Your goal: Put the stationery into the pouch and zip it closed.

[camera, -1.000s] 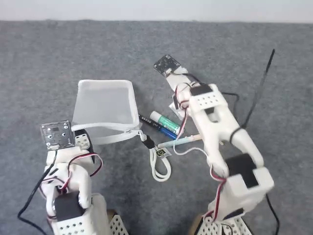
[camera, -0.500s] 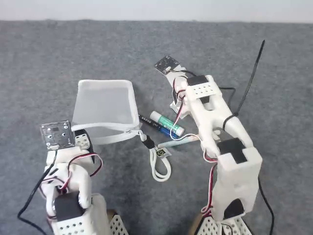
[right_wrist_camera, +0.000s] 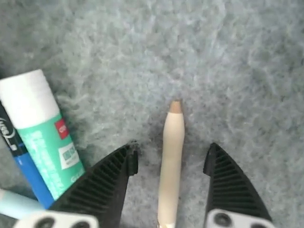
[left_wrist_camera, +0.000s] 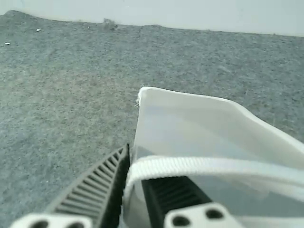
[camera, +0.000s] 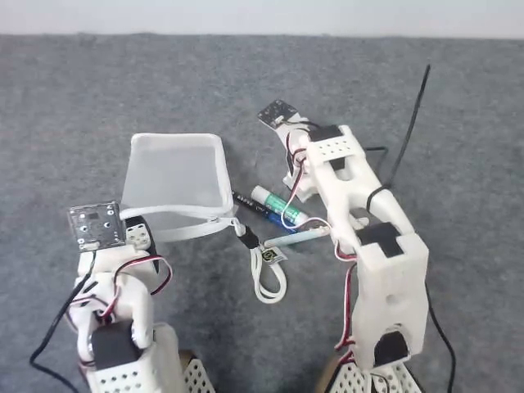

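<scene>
While the left pincer [left_wrist_camera: 135, 172] clamps the zipper edge of the pouch [left_wrist_camera: 190, 126] (translucent white), the right pincer [right_wrist_camera: 172, 153] hangs open astride a beige pencil [right_wrist_camera: 174, 128] on the worktop [right_wrist_camera: 223, 57].

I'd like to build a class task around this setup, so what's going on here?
Two robot arms are packing stationery into a pouch. The left gripper is clamped on the pouch's zip edge, holding it open on the grey carpet. The right gripper is open, with a finger on each side of a pencil that lies beside a glue stick and a blue pen. These items lie on the carpet, outside the pouch.
</scene>
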